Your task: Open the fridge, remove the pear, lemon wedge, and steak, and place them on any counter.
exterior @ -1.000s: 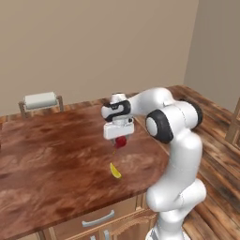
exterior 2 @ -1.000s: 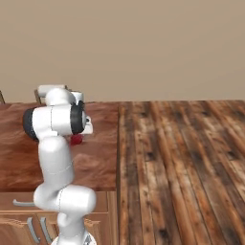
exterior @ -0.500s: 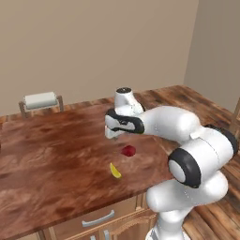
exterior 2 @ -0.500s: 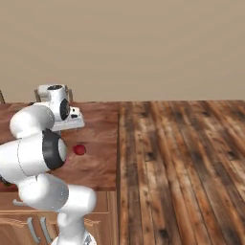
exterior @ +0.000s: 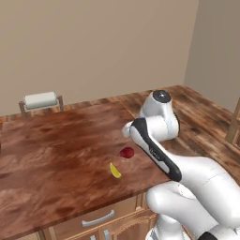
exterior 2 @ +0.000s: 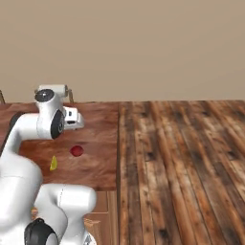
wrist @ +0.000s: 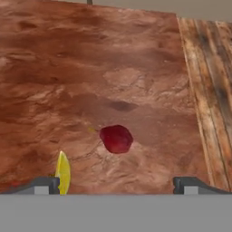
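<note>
The pear (wrist: 116, 138), small and red, lies on the reddish-brown counter (wrist: 113, 68). It also shows near the counter's right end (exterior: 126, 152) (exterior 2: 76, 151). The lemon wedge (wrist: 63, 172) lies a short way from it, toward the front edge (exterior: 115, 170) (exterior 2: 53, 163). My gripper (wrist: 118, 186) hovers above both, open, its fingertips (wrist: 43, 185) wide apart with nothing between them. The hand (exterior 2: 72, 119) sits up beside the pear, clear of the wood. The fridge and the steak are out of view.
A chair with a pale back stands behind the counter's back edge. Light wooden drawers with a silver handle (exterior: 98, 219) run under the counter front. Plank floor (exterior 2: 182, 158) stretches to the right of the counter's end.
The gripper opened and let go of the pear, which now lies on the counter. The hand then drew up and back from it as the arm swung round.
</note>
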{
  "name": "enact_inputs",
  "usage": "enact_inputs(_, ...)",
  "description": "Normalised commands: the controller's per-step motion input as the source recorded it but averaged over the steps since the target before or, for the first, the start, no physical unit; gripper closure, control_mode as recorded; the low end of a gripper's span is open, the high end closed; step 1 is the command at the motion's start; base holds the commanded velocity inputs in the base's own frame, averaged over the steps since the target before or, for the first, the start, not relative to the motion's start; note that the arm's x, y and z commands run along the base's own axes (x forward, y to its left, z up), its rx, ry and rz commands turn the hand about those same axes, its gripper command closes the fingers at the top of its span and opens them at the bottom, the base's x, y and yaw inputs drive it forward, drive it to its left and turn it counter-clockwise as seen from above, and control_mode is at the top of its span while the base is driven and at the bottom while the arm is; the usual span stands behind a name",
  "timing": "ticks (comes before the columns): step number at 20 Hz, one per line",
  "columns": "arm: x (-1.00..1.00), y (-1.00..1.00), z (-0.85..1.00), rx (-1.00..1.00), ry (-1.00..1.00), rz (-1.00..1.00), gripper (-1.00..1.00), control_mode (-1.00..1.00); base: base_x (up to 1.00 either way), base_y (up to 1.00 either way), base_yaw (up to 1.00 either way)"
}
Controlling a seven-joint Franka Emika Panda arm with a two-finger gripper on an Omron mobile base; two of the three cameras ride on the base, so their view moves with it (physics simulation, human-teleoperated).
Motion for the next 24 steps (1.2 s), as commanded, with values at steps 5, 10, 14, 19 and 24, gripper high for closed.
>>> enact_inputs(5,-0.75,-0.28,1.00,0.27,0.01,0.00,-1.00,-1.00,0.00,0.00,0.00)
enact_inputs(10,-1.00,-0.21,0.99,0.03,0.01,-0.03,-1.00,-1.00,0.00,0.00,0.00)
enact_inputs(14,-0.91,-0.29,0.98,0.00,0.00,-0.05,-1.00,-1.00,0.00,0.00,0.00)
enact_inputs(19,-0.41,-0.16,0.45,-0.02,0.00,-0.13,-1.00,-1.00,0.00,0.00,0.00)
enact_inputs(24,-0.11,-0.03,-0.02,-0.01,0.02,-0.25,-1.00,-1.00,0.00,0.00,0.00)
